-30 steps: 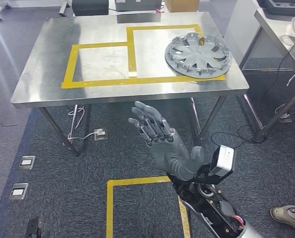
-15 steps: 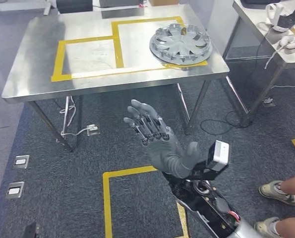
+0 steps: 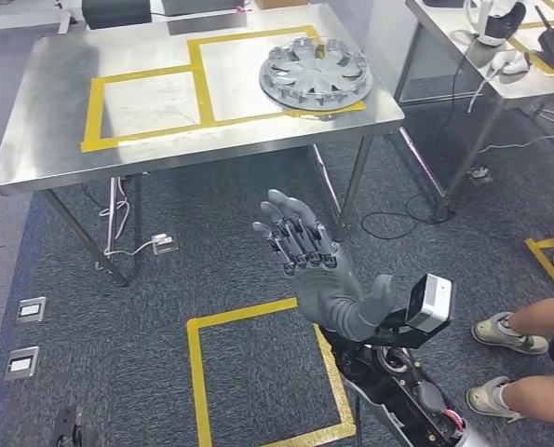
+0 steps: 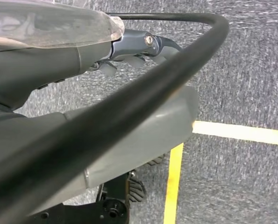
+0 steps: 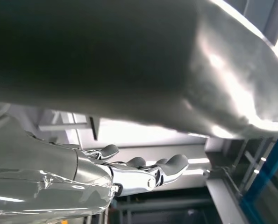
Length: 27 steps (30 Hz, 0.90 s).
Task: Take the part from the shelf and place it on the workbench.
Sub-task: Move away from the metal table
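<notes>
Part: a grey wheel cover (image 3: 315, 74) lies flat on the steel workbench (image 3: 42, 140), near its front right corner, inside the right-hand yellow-taped box, its near edge over the tape.
Right hand: the right hand (image 3: 315, 270) is raised upright over the carpet, well short of the workbench. Fingers spread wide, nothing in them. The right wrist view agrees: fingers (image 5: 144, 175) extended and bare.
Left hand: the left hand (image 4: 105, 149) hangs low over the carpet by a yellow floor line (image 4: 172, 182). Its finger state cannot be told; a dark cable crosses the view.
Shelf: none to report.
Bystander: a person's legs and shoes (image 3: 509, 337) stand just right of the robot.
Step in hand: judged to be after placement, the part being set down and apart from both hands.
Next move: if one part was the whole job, only lowering the right arm. If more are wanted, turning toward the shelf, minding the bystander.
</notes>
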Each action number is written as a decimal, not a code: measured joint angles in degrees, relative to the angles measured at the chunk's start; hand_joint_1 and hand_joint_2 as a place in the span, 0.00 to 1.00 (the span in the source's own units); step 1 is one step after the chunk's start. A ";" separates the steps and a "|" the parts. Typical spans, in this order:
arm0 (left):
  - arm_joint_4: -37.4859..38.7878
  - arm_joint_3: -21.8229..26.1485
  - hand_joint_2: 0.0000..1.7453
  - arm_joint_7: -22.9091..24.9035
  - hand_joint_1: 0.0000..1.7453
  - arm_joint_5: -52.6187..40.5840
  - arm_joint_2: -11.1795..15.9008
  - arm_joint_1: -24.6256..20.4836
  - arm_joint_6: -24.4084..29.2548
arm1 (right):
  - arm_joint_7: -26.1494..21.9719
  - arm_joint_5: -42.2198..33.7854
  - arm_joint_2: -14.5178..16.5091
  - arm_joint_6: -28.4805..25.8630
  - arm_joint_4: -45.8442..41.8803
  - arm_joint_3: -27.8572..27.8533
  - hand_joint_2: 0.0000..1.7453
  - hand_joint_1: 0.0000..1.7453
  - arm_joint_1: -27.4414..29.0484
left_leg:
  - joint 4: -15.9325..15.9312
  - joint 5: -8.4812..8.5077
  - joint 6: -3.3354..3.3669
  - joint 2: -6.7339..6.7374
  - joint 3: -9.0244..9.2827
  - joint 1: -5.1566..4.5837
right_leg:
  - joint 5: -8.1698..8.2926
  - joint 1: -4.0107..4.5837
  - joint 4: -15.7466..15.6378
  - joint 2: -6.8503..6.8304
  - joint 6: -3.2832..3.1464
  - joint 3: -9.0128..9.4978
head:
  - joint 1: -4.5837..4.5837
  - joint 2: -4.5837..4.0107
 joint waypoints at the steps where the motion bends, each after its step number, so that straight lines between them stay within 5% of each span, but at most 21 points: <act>1: 0.00 0.00 0.00 -0.01 0.00 0.00 0.01 -0.03 0.00 | 0.00 0.00 -0.01 0.01 0.01 -0.01 0.00 0.00 0.04 | 0.00 0.18 -0.36 0.46 -0.07 -0.09 | 0.09 0.24 -0.19 0.24 -0.38 -0.05 | -0.13 0.00; 4: 0.00 0.00 0.00 -0.02 0.00 0.00 0.04 -0.22 -0.01 | -0.01 0.00 -0.02 0.02 -0.01 -0.02 0.00 0.00 0.09 | 1.30 -0.72 -1.22 0.04 -0.59 0.12 | 0.93 0.10 -0.58 1.71 -1.62 -0.37 | -0.62 0.00; 7: 0.00 0.00 0.00 -0.03 0.00 0.01 0.08 -0.10 -0.01 | -0.01 0.00 -0.02 -0.01 -0.01 -0.02 0.00 0.00 0.11 | 11.37 -6.39 -1.48 -3.67 -5.34 0.20 | 1.77 0.00 -0.88 3.01 -2.72 -1.01 | -1.64 0.00; 9: 0.00 0.00 0.00 -0.02 0.00 0.03 0.10 0.15 0.00 | 0.00 0.00 -0.02 -0.05 0.01 -0.02 0.00 0.00 0.34 | 17.39 -8.19 -1.42 -4.34 -8.34 0.13 | 2.16 0.25 -0.83 4.24 -2.98 -1.53 | -2.39 0.00; 11: 0.00 0.00 0.00 -0.02 0.00 0.03 0.13 0.29 0.00 | 0.00 0.00 -0.02 -0.09 0.02 -0.03 0.00 0.00 0.49 | 14.63 -5.63 -1.12 -4.62 -7.08 0.12 | 2.49 0.43 -0.74 5.67 -2.95 -1.81 | -2.93 0.00; 14: 0.00 0.00 0.00 -0.02 0.00 0.03 0.29 0.20 0.00 | 0.00 0.00 -0.02 -0.09 0.01 -0.04 0.00 0.00 0.48 | 2.82 -0.71 -0.48 -7.17 -1.35 0.08 | 2.70 0.55 -0.27 7.34 -2.61 -2.20 | -3.50 0.00; 16: 0.00 0.00 0.00 -0.02 0.00 0.02 0.35 0.05 0.00 | -0.02 0.00 -0.02 -0.08 0.00 -0.05 0.00 0.00 0.45 | 0.32 -0.24 -0.27 -7.77 -0.39 -0.12 | 2.88 0.59 -0.03 8.16 -2.12 -2.71 | -3.53 0.00; 18: 0.00 0.00 0.00 -0.02 0.00 0.03 0.28 -0.02 0.00 | -0.02 0.00 -0.02 -0.08 -0.01 -0.11 0.00 0.00 0.46 | 0.06 0.16 0.12 -6.54 -0.40 -0.07 | 2.95 0.56 0.16 8.75 -1.54 -3.28 | -3.43 0.00; 20: 0.00 0.00 0.00 -0.02 0.00 0.05 0.23 -0.02 0.00 | -0.03 0.00 -0.03 -0.09 -0.01 -0.28 0.00 0.00 0.42 | -0.33 0.51 0.65 -5.39 -0.36 0.21 | 1.22 0.58 2.61 7.33 -0.83 -4.60 | -3.03 0.00; 24: 0.00 0.00 0.00 -0.04 0.00 0.01 0.24 0.23 -0.02 | -0.02 0.00 -0.10 -0.30 -0.01 -0.56 0.00 0.00 0.51 | -0.44 0.61 0.98 -2.94 -0.56 0.31 | -5.79 -0.30 16.77 3.97 0.47 -10.46 | -1.77 0.00; 25: 0.00 0.00 0.00 -0.04 0.00 0.00 0.21 0.30 -0.03 | -0.01 0.00 -0.15 -0.46 -0.01 -0.67 0.00 0.00 0.61 | -0.43 0.59 0.94 -2.28 -0.56 0.39 | -5.83 -0.61 17.89 3.72 0.73 -10.73 | -1.55 0.00; 27: 0.00 0.00 0.00 -0.04 0.00 -0.02 0.10 0.32 -0.04 | 0.00 0.00 -0.24 -0.81 -0.04 -1.07 0.00 0.00 0.74 | -0.37 0.46 0.66 -1.05 -0.34 0.64 | -2.71 -1.16 12.85 2.81 1.15 -7.75 | -1.08 0.00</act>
